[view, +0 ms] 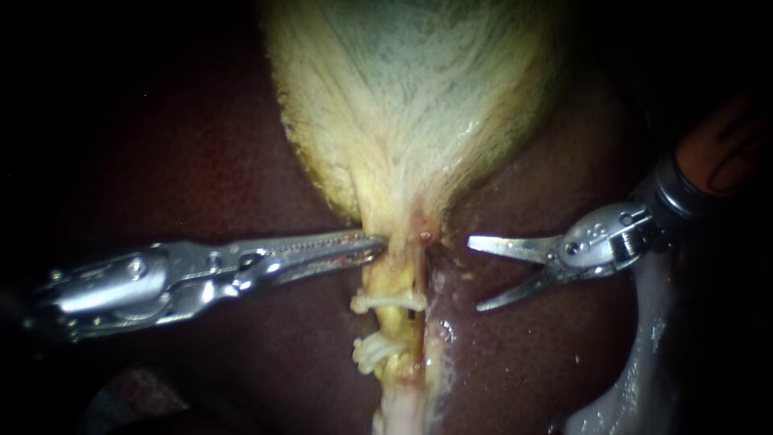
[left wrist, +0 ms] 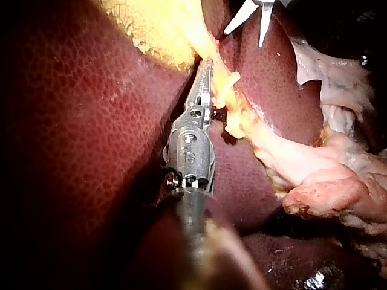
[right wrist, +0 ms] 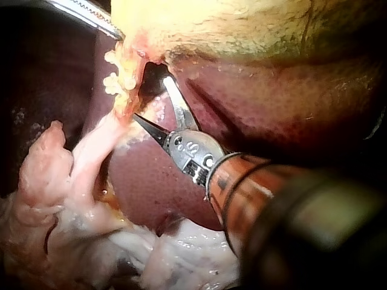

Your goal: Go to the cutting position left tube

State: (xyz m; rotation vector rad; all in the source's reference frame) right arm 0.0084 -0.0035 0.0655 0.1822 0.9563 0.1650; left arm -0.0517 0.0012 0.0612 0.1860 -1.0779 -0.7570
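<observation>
Your slim silver right instrument waits centre right, jaws agape on nothing. The yellowish left tube with white clips runs vertically just left of it.

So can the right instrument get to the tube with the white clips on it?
Probably yes. The right instrument has its jaws open beside the tube, with only liver in between. The left instrument meets the tissue above the clips, from the other side, so it leaves the way free.
</observation>
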